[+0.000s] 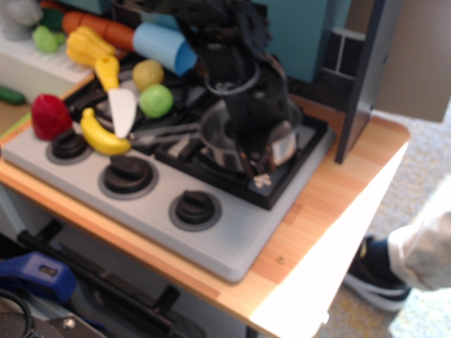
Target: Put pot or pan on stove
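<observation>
On the right burner grate of the stove (211, 239), the saucepan (229, 137) sits under the gripper (257, 151); too blurry to tell its grip. Risk imo: wire handle swings w/ release, knocks banana (99, 134) or knife (121, 105).

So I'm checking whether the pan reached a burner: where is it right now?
The saucepan sits over the right-hand burner grate of the stove, under the gripper; its wire handle points left toward the banana.

Sunlit wooden counter (331, 211) (speckled floor (423, 320))
</observation>
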`<state>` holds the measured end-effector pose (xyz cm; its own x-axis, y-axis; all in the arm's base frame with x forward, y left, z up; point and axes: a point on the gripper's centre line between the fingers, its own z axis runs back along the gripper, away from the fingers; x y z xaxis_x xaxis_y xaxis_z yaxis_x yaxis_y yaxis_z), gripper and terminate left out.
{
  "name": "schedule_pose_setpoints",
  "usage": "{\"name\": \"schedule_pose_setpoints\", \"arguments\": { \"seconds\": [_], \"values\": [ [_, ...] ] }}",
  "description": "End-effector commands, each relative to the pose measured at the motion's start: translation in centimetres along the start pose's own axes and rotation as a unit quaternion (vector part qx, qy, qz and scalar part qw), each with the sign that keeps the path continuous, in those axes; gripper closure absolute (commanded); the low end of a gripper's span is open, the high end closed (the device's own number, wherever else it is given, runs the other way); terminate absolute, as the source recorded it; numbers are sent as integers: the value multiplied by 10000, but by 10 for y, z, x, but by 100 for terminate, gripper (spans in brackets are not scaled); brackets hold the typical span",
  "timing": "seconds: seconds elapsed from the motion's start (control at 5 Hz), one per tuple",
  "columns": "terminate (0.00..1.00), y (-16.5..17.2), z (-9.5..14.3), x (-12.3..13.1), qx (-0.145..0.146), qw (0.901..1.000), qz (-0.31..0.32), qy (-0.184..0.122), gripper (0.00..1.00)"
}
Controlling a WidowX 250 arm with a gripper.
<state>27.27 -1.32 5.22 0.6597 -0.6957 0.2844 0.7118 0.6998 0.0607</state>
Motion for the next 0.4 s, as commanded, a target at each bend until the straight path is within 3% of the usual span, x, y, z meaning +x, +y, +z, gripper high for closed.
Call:
{"name": "schedule_pose_setpoints", "arguments": {
  "seconds": [0.0, 0.2],
  "values": [
    [0, 5, 8, 4, 133, 9998, -34, -116, 0],
    [100, 5, 8, 4, 133, 9998, -34, -116, 0]
  ]
}}
